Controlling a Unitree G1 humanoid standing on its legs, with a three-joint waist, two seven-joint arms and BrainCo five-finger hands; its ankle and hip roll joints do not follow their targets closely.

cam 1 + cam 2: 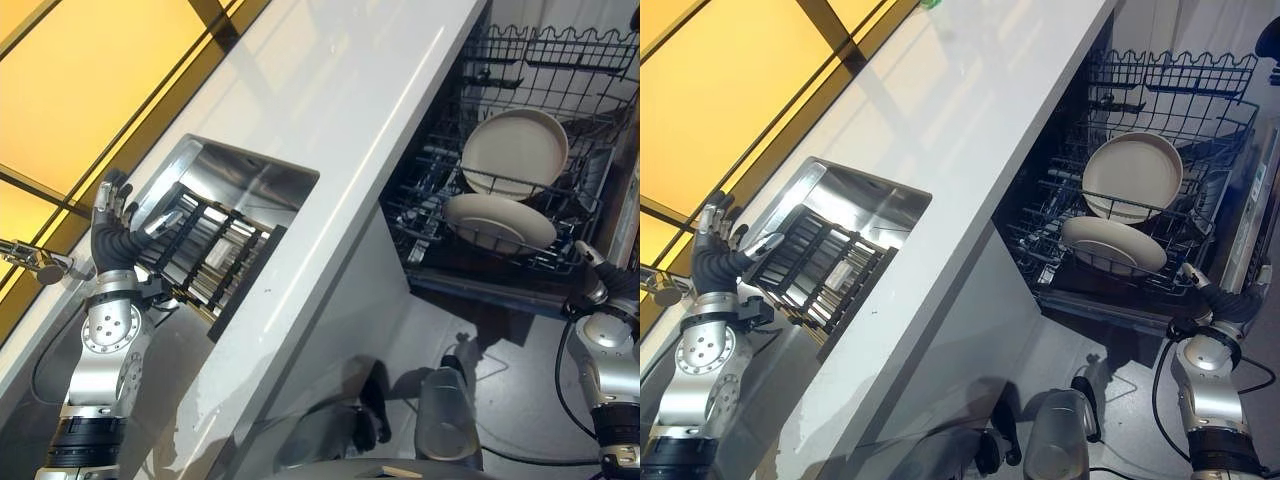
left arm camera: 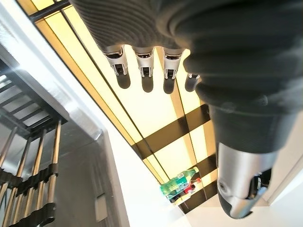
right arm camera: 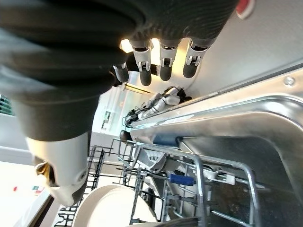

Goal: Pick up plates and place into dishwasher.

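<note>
Two round cream plates already sit in the black wire dishwasher rack (image 1: 520,90) — the upper plate (image 1: 515,150) stands on edge, the lower plate (image 1: 498,222) lies tilted just below it. My left hand (image 1: 112,228) hangs with straight fingers and holds nothing beside the dark slatted drying rack (image 1: 215,255) in the steel sink (image 1: 260,180), where I see no plate left. My right hand (image 3: 163,56) is relaxed and empty near the dishwasher's edge. I judge the loading nearly or fully done; the white table (image 1: 350,90) carries no plates.
</note>
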